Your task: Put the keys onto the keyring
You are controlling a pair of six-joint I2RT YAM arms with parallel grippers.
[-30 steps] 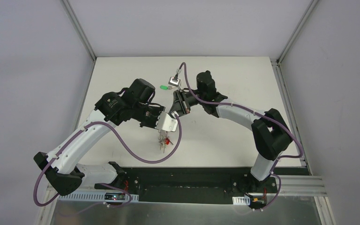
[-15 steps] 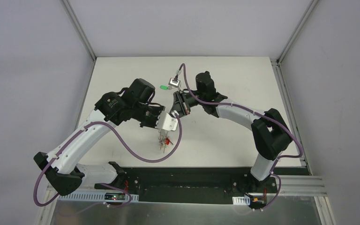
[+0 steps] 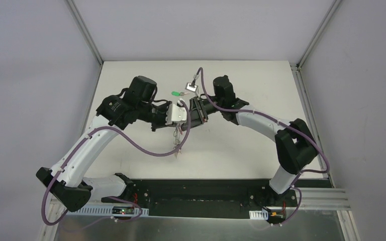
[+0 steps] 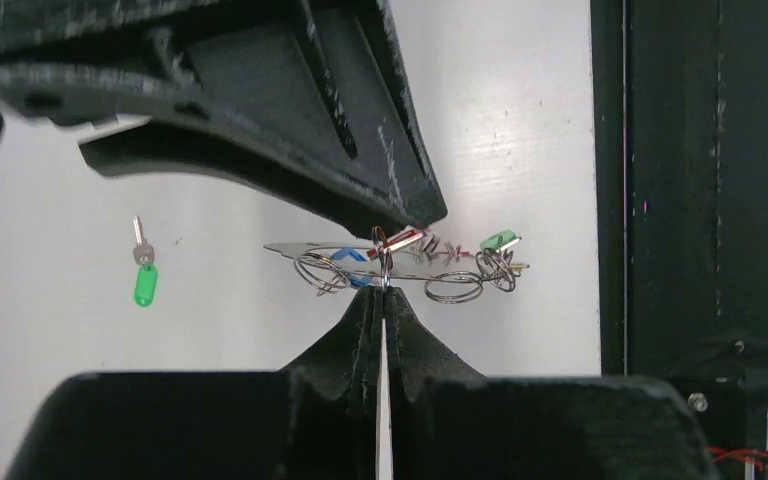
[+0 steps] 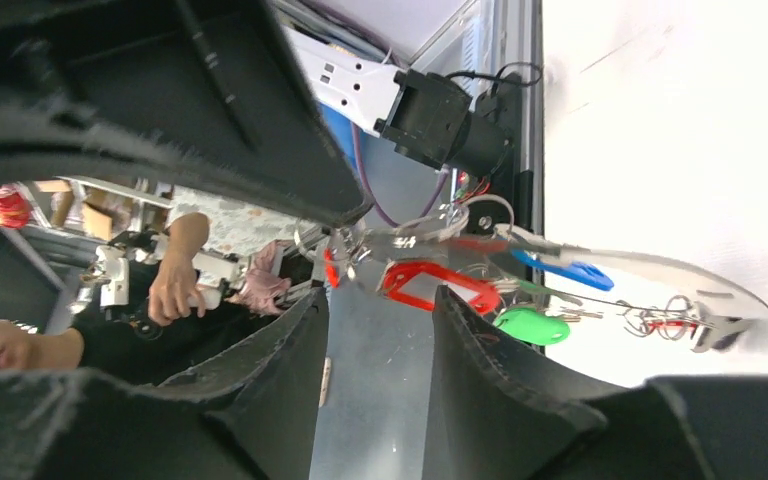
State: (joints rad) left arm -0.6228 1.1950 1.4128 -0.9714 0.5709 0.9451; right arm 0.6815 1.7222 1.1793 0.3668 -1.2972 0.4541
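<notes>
My left gripper (image 4: 384, 292) is shut on the thin wire of the keyring (image 4: 290, 248), which I see edge-on. Several keys hang on it by small split rings, with a red tag (image 5: 440, 285), a blue tag (image 5: 565, 270) and a green tag (image 5: 530, 325). In the top view the bunch (image 3: 178, 143) dangles below the two grippers, above the table. My right gripper (image 5: 380, 295) stands open just short of the red tag, with nothing between its fingers. One loose key with a green tag (image 4: 144, 283) lies on the table (image 3: 261, 145), also seen from above (image 3: 177, 93).
The right wrist's camera block and its purple cable (image 3: 191, 86) hang right of the loose key. The black base rail (image 3: 201, 193) runs along the table's near edge. Metal frame posts (image 3: 299, 68) stand at the far corners.
The right gripper has opened from shut. The left gripper has moved farther from the bases, and the keyring with its keys has moved with it.
</notes>
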